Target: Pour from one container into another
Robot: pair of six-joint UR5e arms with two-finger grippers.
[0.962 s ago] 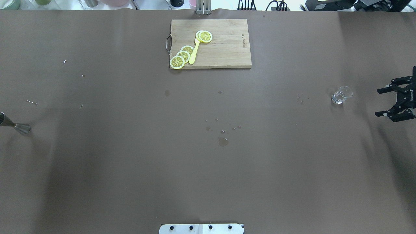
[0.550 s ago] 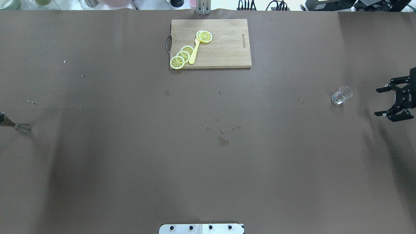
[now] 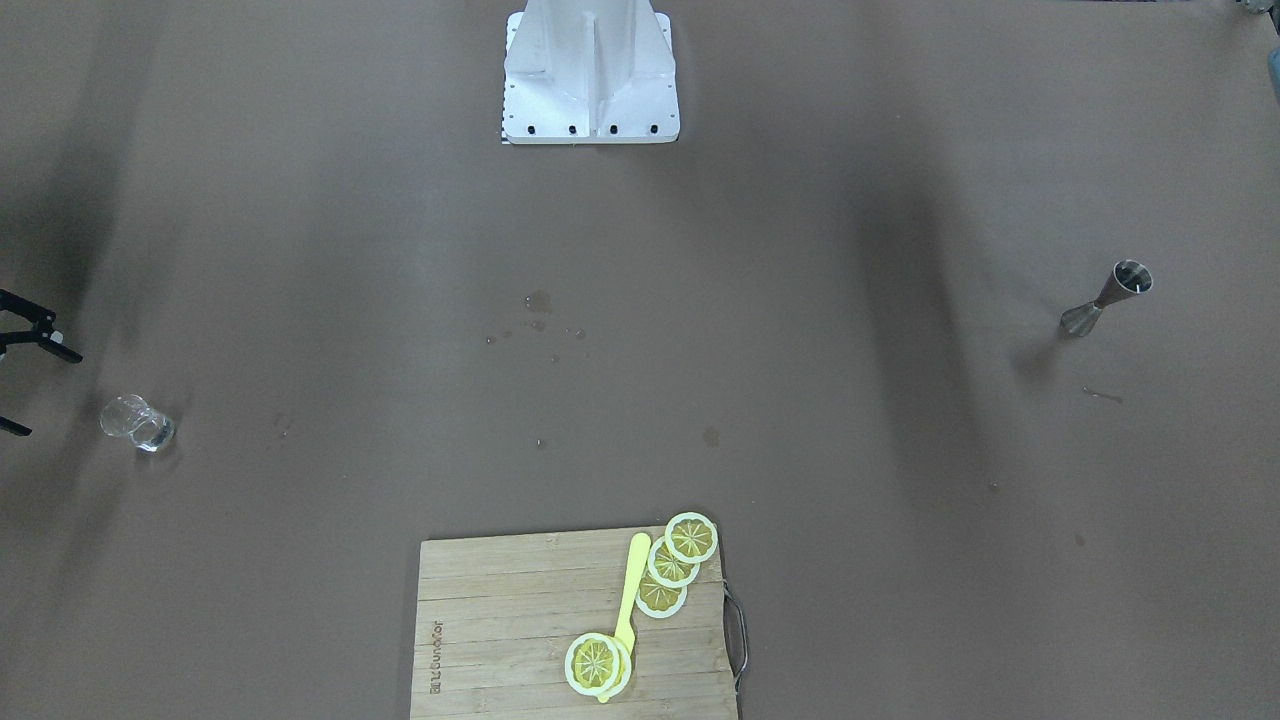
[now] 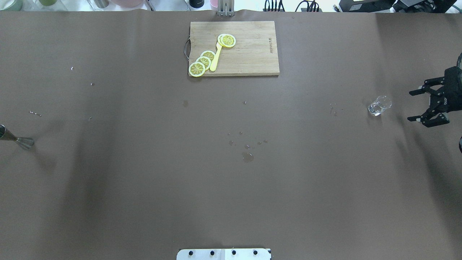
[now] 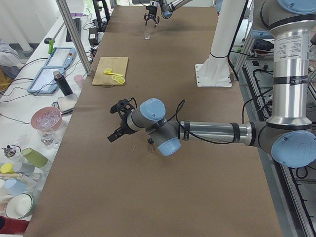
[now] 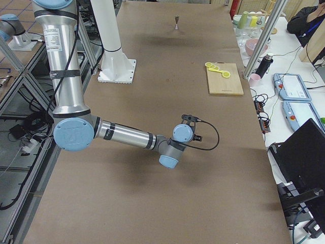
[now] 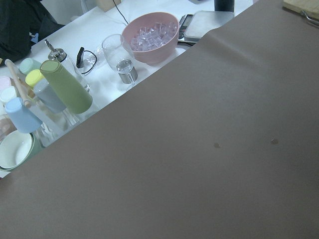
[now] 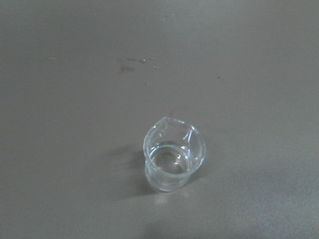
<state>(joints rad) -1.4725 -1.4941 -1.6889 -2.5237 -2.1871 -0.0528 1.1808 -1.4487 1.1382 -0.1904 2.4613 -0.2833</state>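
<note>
1. Now: glass (image 4: 379, 105) stands upright on the table (image 4: 231, 187), far on the robot's right side. Axis vertical, mouth up. Contents: cannot tell from the wrist view.
2. Right gripper (image 4: 410, 106) sits near the glass, further toward the right table edge, not touching it. Jaws are spread wide with nothing between them.
3. Key relation: the glass lies straight off the open jaws, toward table centre, about level with the gap between the 2 fingers. Judgement: a plain advance toward centre should put 1 finger on either side of the glass wall. A side grasp suits the upright axis.
4. Right arm is nearer by far, so the glass falls to it.
5. Jigger (image 4: 18, 138) stands upright at the far left edge, well apart from the glass and close by the left arm's wrist.
6. Left gripper (image 5: 115, 123) shows only in the side view. Jaw state: open.
</note>
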